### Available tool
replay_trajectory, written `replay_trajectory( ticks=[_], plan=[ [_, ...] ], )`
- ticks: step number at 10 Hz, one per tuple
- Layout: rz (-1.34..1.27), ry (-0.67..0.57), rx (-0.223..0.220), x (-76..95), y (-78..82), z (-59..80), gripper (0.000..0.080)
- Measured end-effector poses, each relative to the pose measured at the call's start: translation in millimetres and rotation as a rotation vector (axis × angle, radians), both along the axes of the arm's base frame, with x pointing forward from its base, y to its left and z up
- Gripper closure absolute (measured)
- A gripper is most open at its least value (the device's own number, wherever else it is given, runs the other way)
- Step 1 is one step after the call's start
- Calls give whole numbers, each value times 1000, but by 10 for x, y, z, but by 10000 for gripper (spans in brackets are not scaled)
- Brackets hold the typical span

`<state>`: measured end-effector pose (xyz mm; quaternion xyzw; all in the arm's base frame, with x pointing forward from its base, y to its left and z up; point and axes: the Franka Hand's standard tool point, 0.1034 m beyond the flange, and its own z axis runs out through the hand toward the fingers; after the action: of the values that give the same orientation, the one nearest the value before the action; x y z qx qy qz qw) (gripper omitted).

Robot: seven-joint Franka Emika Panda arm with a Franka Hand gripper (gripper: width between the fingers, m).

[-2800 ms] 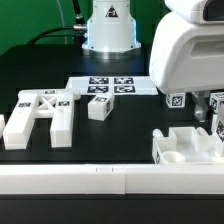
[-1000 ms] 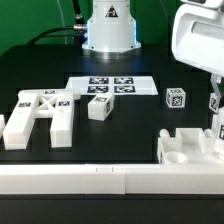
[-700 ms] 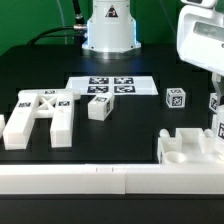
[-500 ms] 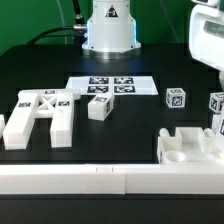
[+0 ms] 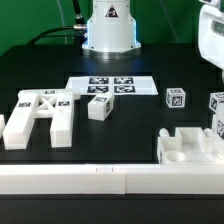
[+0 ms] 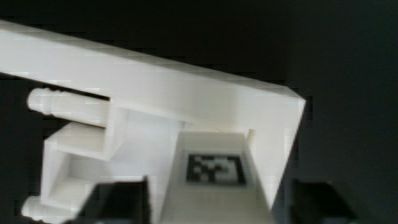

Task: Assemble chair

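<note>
In the wrist view my gripper (image 6: 217, 205) is open over a white chair part (image 6: 169, 95). The part has a round peg (image 6: 63, 102) on one side and a square tag (image 6: 217, 167), and it shows between the dark fingers (image 6: 121, 203) with a gap on each side. In the exterior view only the arm (image 5: 212, 35) shows, high at the right edge, and the fingers are out of frame. The cross-braced plate (image 5: 40, 115) lies at the left. A small block (image 5: 98, 107) sits near the middle. A notched block (image 5: 190, 147) sits at the front right.
The marker board (image 5: 112, 86) lies at the back centre before the robot base (image 5: 110, 25). A small tagged cube (image 5: 175, 98) and another tagged white piece (image 5: 216, 104) are at the right. A white rail (image 5: 100, 180) runs along the front.
The arm has turned, and less of it shows at the exterior view's right edge. The notched block has shifted slightly to the right; the parts at the left have not moved.
</note>
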<state>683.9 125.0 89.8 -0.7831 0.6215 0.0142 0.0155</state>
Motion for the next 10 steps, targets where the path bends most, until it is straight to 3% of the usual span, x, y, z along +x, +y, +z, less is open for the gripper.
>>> replay_trajectory(
  ticks=[1, 2, 10],
  plan=[
    [29, 1, -1, -1, -1, 2, 233],
    [86, -2, 0, 6, -2, 11, 168],
    [781, -38, -3, -13, -59, -17, 151]
  ],
)
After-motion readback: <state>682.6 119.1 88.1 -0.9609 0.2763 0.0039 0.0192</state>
